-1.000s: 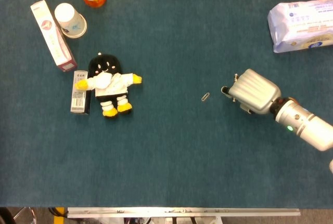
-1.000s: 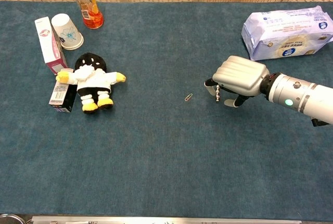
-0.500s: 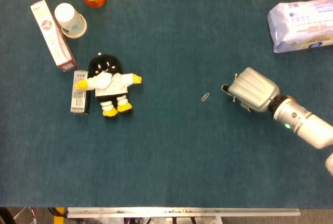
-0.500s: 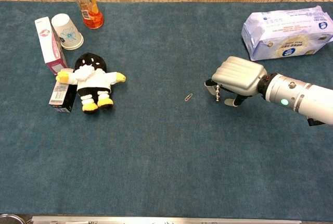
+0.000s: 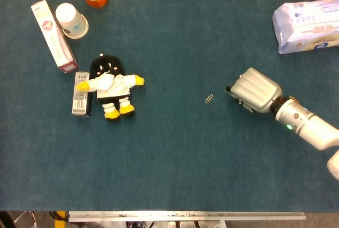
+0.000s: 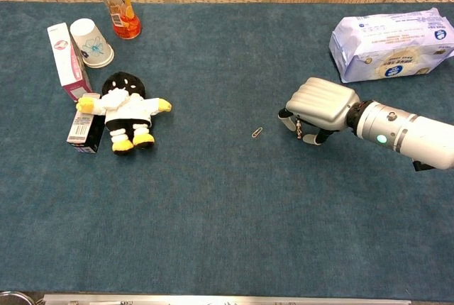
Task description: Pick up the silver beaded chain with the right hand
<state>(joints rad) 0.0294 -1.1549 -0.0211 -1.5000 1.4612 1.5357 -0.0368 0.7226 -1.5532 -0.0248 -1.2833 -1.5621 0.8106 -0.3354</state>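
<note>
Your right hand (image 6: 323,106) shows at the right of the frame as a silver-grey metallic shell, its back ribbed with parallel grooves running along the fingers (image 5: 249,82). The fingertips (image 6: 286,114) underneath look dark. Behind the hand you see a dark band at the wrist (image 5: 276,106), then a smooth white cylindrical forearm (image 6: 411,137) carrying one small green light (image 6: 381,138).

Lab tabletop (image 6: 227,248) (teal felt cover)
</note>
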